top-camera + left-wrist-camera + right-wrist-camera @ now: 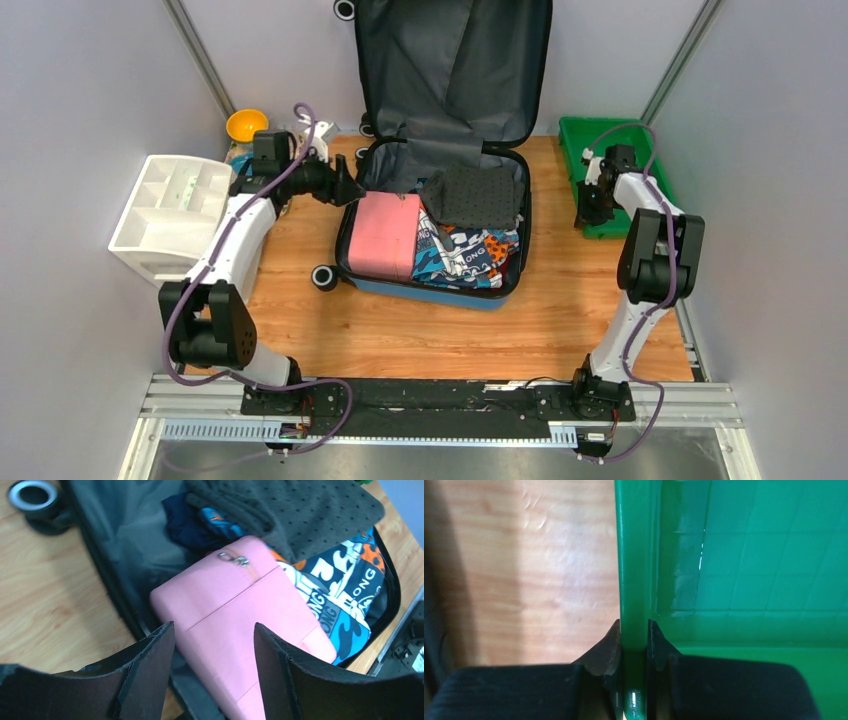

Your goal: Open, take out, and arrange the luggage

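One open luggage (430, 291) lies upper centre on the desk (450, 340), lid upright. From left wrist, the left pincer (215, 630) is spread apart near a pink pouch (240, 615) inside. From right wrist, the right pincer (633, 627) grips the green tray (631, 555) rim.

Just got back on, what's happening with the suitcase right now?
The luggage lies open, lid propped up at the back, clothes packed inside. The left hand is open, poised over the pink pouch at the case's left side. The right hand is shut on the rim of the green tray, right of the case.
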